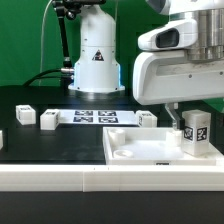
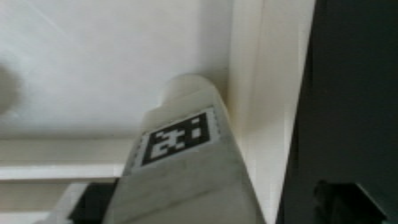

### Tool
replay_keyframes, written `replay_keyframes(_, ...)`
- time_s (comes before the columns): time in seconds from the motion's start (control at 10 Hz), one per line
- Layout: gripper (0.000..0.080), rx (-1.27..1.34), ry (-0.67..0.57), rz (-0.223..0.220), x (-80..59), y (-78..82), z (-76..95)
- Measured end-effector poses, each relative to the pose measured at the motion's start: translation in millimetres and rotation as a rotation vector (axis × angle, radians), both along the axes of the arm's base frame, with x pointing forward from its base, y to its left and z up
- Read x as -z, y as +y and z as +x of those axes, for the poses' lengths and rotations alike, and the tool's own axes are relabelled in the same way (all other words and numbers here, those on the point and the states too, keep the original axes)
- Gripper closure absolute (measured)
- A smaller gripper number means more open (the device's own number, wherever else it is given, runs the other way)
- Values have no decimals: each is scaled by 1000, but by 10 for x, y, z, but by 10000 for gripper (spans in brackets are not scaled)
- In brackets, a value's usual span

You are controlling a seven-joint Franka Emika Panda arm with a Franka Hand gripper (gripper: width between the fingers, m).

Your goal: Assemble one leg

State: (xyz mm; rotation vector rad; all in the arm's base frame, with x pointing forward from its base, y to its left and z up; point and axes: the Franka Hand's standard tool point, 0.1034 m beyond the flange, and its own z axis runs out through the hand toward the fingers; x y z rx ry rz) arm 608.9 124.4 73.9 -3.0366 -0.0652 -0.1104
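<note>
My gripper (image 1: 190, 118) is open around a leg (image 1: 194, 133), a small white post with a black-and-white tag. The leg is upright over the right corner of the large flat white square piece (image 1: 150, 152). I cannot tell whether the leg's lower end touches that piece. In the wrist view the leg (image 2: 178, 140) runs out from between the dark fingers (image 2: 356, 150), with the square piece's white surface (image 2: 89, 60) behind it. Three more legs lie loose on the black table, two at the exterior view's left (image 1: 25, 115) (image 1: 47, 120) and one near the middle (image 1: 147, 119).
The marker board (image 1: 95, 117) lies flat at the back middle of the table. The robot's white base (image 1: 95, 60) stands behind it. A white block (image 1: 1, 140) shows at the left edge. A white table rim (image 1: 60, 178) runs along the front.
</note>
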Motion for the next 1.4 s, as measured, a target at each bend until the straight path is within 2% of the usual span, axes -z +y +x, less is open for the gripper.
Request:
replay_keyframes(0.1, 378, 3, 1, 0, 2, 1, -1)
replay_keyframes(0.2, 378, 4, 1, -1, 3, -6, 0)
replay_keyframes(0.3, 505, 7, 1, -3, 8, -33, 3)
replay_keyframes(0.7, 506, 157, 20, 19, 8, -71, 10)
replay_keyframes(0.9, 506, 395, 43, 49, 15, -75, 9)
replay_keyframes(1.4, 506, 974, 108, 84, 41, -4, -23)
